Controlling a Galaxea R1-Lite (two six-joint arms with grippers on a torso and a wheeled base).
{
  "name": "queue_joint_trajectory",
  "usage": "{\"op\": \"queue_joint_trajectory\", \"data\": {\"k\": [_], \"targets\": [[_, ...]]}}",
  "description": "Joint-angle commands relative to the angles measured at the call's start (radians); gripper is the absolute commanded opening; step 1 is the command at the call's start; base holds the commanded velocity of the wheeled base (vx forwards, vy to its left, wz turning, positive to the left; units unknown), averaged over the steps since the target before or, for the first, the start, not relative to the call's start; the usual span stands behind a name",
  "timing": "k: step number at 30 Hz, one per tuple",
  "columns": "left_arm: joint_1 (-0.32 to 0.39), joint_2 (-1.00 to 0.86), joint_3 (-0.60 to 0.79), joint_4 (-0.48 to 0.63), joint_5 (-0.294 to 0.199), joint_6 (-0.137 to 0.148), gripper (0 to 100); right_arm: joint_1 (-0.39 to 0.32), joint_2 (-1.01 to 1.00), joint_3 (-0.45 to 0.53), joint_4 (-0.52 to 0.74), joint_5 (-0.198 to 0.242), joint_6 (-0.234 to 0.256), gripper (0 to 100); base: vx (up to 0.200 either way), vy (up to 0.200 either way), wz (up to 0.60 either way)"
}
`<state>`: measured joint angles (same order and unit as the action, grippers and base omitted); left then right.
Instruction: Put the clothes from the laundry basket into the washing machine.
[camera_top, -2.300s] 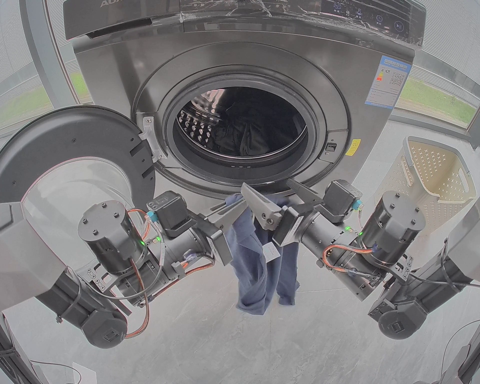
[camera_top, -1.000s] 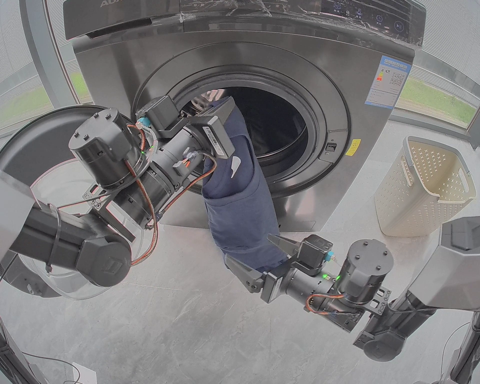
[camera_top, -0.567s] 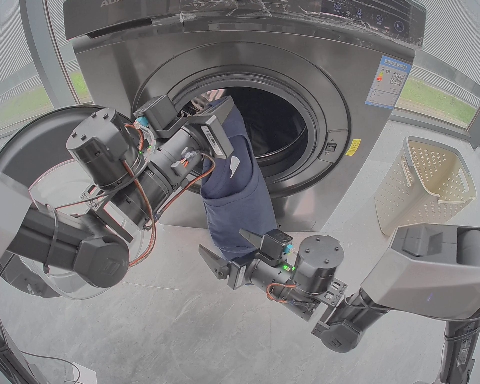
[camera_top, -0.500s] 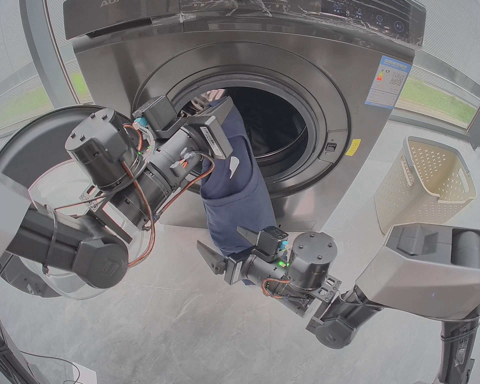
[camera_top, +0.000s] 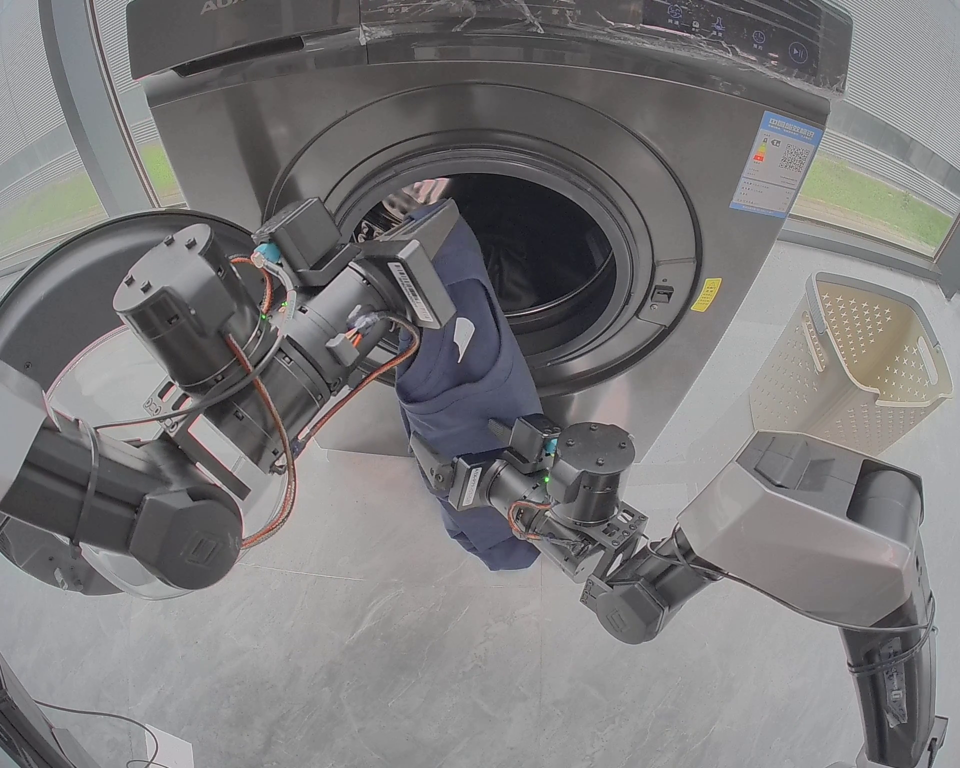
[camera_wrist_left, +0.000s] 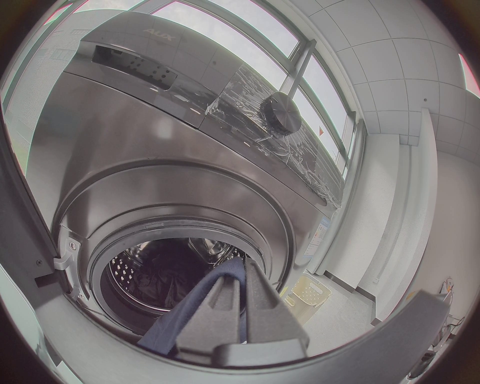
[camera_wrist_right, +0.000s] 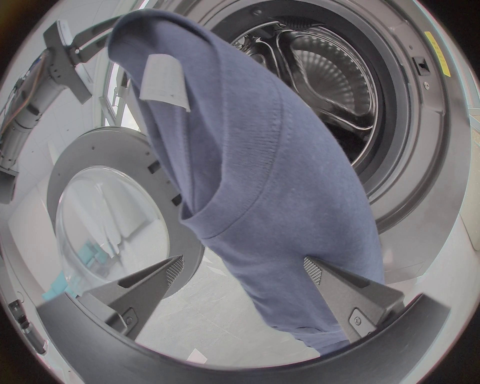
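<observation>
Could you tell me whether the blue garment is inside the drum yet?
Mostly out: the left gripper holds the blue garment at the washing machine opening, the rest hanging outside.

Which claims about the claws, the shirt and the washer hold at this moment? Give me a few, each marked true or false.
1. The left claw is shut on the blue shirt at the washer opening. True.
2. The right claw is shut on the shirt. False: its jaws stand open, one on either side of the hanging cloth.
3. The washer door is closed. False: it is swung open to the robot's left.
4. The basket sits on the floor to the robot's right of the washer. True.
</observation>
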<state>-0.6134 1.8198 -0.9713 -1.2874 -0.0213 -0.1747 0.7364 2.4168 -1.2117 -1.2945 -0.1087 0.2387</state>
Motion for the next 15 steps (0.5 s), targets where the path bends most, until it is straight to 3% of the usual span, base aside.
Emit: {"op": "queue_joint_trajectory", "data": {"k": [1, 12, 13, 15], "targets": [[0.000, -0.007, 0.014, -0.001, 0.000, 0.000, 0, -0.014, 0.045, -0.062, 0.021, -0.019, -0.001, 100, 0.000, 0.000, 0.00], [0.001, -0.014, 0.032, -0.006, 0.000, 0.000, 0, -0.034, 0.096, -0.195, 0.061, -0.040, -0.007, 100, 0.000, 0.000, 0.00], [0.001, -0.014, 0.032, -0.006, 0.000, -0.002, 0, -0.034, 0.097, -0.203, 0.060, -0.042, -0.007, 0, 0.000, 0.000, 0.00], [0.004, -0.013, 0.032, -0.006, 0.000, 0.000, 0, -0.035, 0.097, -0.193, 0.055, -0.042, -0.007, 0, 0.000, 0.000, 0.00]]}}
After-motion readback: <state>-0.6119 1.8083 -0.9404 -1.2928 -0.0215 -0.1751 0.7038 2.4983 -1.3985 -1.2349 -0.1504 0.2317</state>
